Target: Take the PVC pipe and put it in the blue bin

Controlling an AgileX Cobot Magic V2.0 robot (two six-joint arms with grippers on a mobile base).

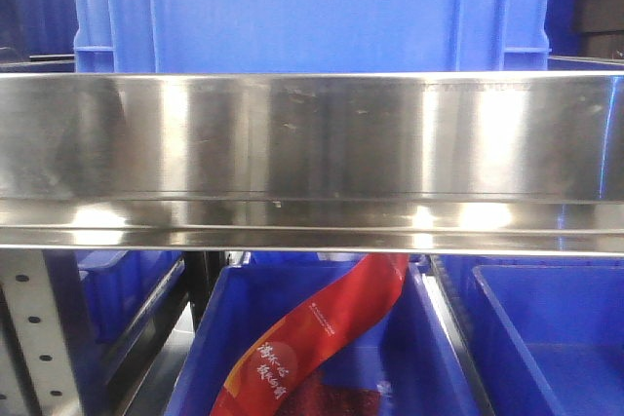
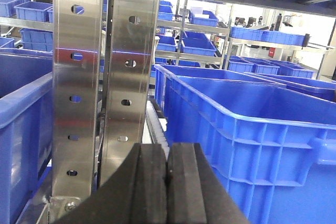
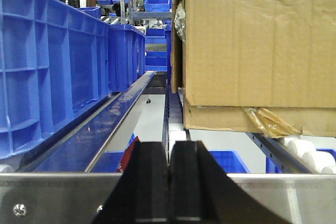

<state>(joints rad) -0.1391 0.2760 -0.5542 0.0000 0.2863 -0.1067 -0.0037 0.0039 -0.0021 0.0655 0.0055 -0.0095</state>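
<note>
No PVC pipe shows in any view. A large blue bin (image 1: 312,7) stands on the steel shelf rail (image 1: 312,153) in the front view; it also shows in the left wrist view (image 2: 252,140) to the right of my left gripper (image 2: 168,153). My left gripper is shut and empty, its pads pressed together beside a perforated steel upright (image 2: 76,77). My right gripper (image 3: 169,150) is shut and empty, in front of a steel rail (image 3: 52,198). Neither gripper shows in the front view.
Below the shelf a lower blue bin (image 1: 244,338) holds a red ribbon with yellow characters (image 1: 322,328); another blue bin (image 1: 556,328) lies right. In the right wrist view a cardboard box (image 3: 252,45) sits on rollers at right and a row of blue bins (image 3: 58,61) at left.
</note>
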